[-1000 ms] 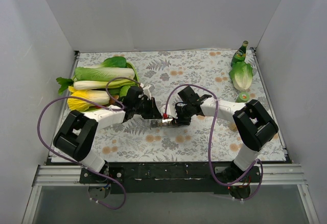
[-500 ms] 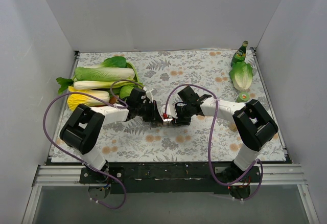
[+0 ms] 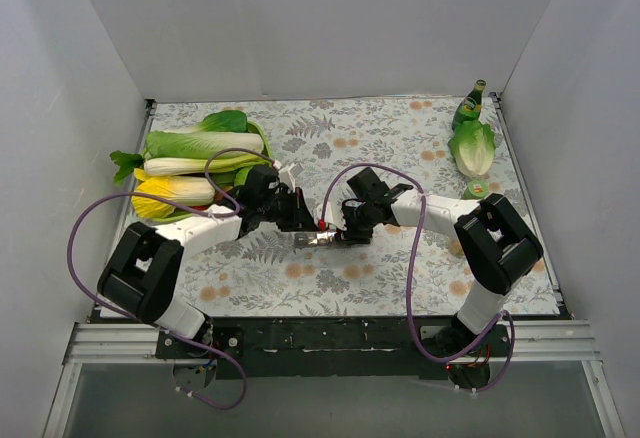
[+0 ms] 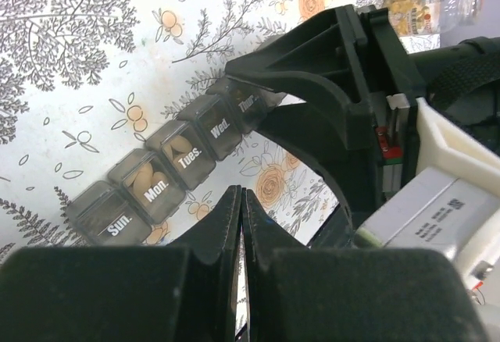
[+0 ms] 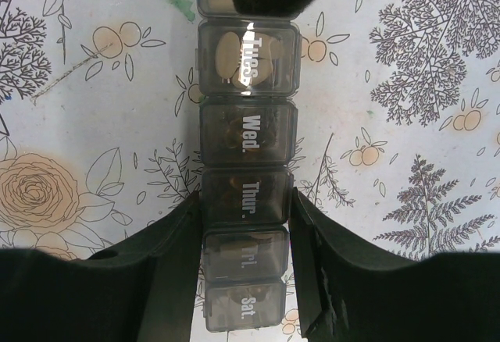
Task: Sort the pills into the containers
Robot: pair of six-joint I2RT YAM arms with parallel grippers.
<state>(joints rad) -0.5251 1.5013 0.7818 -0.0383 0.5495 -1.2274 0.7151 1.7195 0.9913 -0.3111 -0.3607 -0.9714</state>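
The containers are a grey seven-day pill strip (image 3: 318, 238) lying on the floral cloth between my grippers. In the right wrist view the strip (image 5: 246, 139) runs away from the camera, all visible lids down. My right gripper (image 5: 246, 201) clamps its sides at the "Thur." box; it also shows in the top view (image 3: 341, 232). In the left wrist view the strip (image 4: 168, 172) shows "Sun." to "Thur.", with tan pills (image 4: 148, 179) inside "Mon." and "Tues.". My left gripper (image 4: 242, 198) is shut and empty, just above the strip's near side; it also shows in the top view (image 3: 302, 223).
Long leafy cabbages (image 3: 195, 163) and a yellow one (image 3: 170, 198) lie at the left behind my left arm. A green bottle (image 3: 470, 106), a lettuce (image 3: 472, 148) and a small green roll (image 3: 478, 190) stand at the far right. White walls enclose the table.
My left arm's elbow swung right, then back left, with its gripper shifting slightly by the strip. My right gripper and the strip have stayed put.
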